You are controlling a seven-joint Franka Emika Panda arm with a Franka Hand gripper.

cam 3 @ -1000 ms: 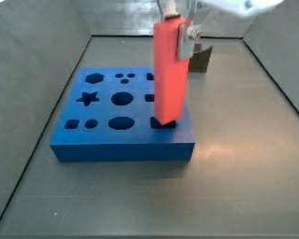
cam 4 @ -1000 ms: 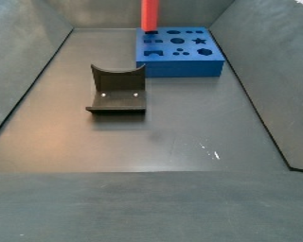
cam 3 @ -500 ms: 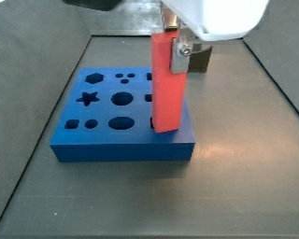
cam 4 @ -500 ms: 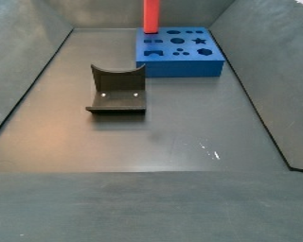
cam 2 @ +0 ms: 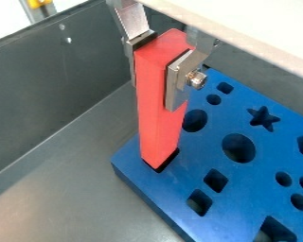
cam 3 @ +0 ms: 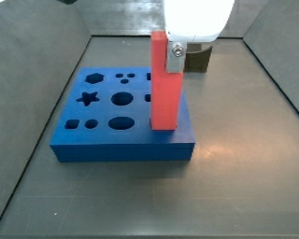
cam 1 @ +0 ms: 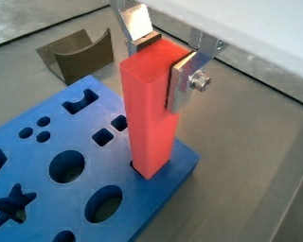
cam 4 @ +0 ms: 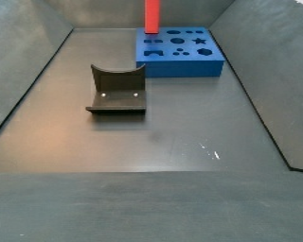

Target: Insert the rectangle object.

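We see the tool (cam 1: pixel 163 59) clamped on the upper end of the red bar (cam 1: pixel 151 109), its silver fingers (cam 1: pixel 185 80) pressed flat against two opposite faces; both wrist views show this grip, with the second one giving the tool (cam 2: pixel 161 57) and the bar (cam 2: pixel 159 104) from another angle. The bar stands upright, and its lower end is just over a hole at one corner of the blue block (cam 1: pixel 46 184), close to the block's edge. It has not gone in yet, and all of its length is above the block.

In a side view the tool (cam 3: pixel 172 51) hangs under the white wrist, gripping the bar (cam 3: pixel 163 82) near its top, and the bar's foot is just over the blue block (cam 3: pixel 115 131) at the near right corner of its top face. Around it the block's top face shows other cut-outs: a star, a hexagon, circles and small squares.

In a side view from farther off, only the bar (cam 4: pixel 151 15) shows at the top edge, just over the blue block (cam 4: pixel 182 53). An olive block with a curved notch (cam 4: pixel 116 90) lies well apart on the dark tabletop (cam 4: pixel 180 142).
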